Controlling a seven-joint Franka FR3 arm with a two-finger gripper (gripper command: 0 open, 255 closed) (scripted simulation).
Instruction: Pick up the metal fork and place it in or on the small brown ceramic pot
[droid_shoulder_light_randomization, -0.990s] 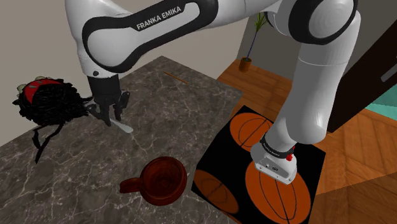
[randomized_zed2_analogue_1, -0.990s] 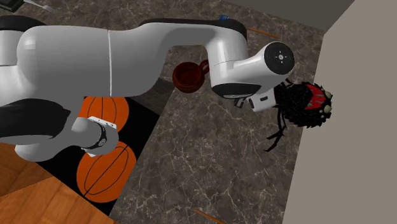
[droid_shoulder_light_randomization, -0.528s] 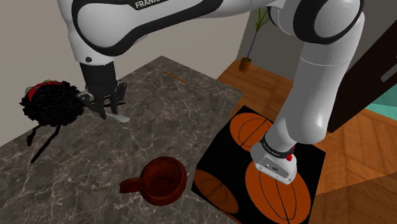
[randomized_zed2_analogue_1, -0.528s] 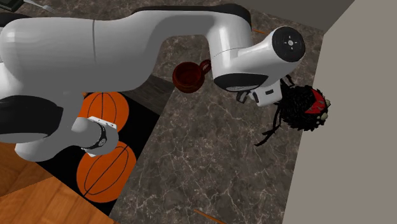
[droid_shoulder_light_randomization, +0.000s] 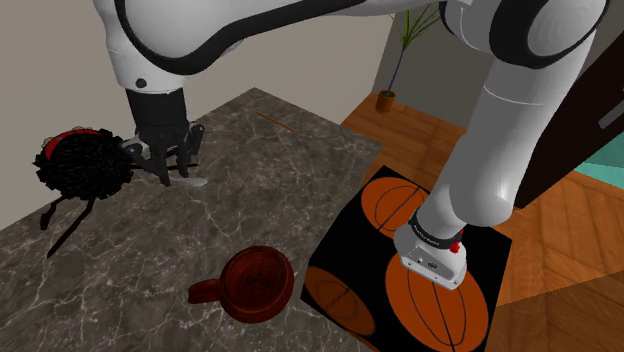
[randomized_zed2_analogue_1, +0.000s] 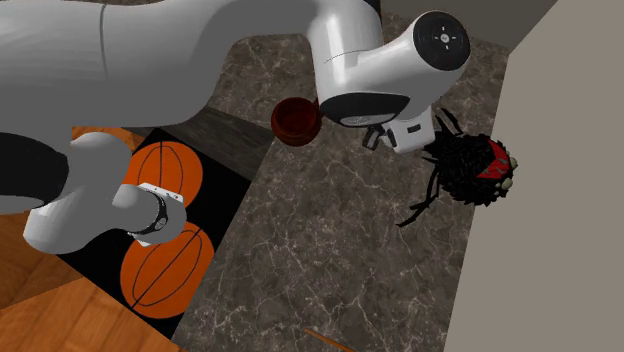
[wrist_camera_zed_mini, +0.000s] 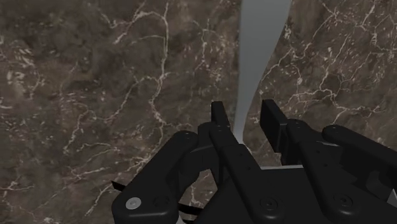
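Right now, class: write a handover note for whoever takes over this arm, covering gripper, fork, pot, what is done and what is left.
Gripper: all-black two-finger gripper open, low over the dark marbled countertop.
Fork: flat pale grey fork lies between the fingers, not clasped.
Pot: small reddish-brown handled pot stands empty, nearer the stand.
Done: fork straddled. Left: close, lift, carry, set it in the pot.

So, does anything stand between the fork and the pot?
Nothing visible does. Bare counter lies between the fork and the pot; the black tangled thing sits beyond the fork, away from that path.
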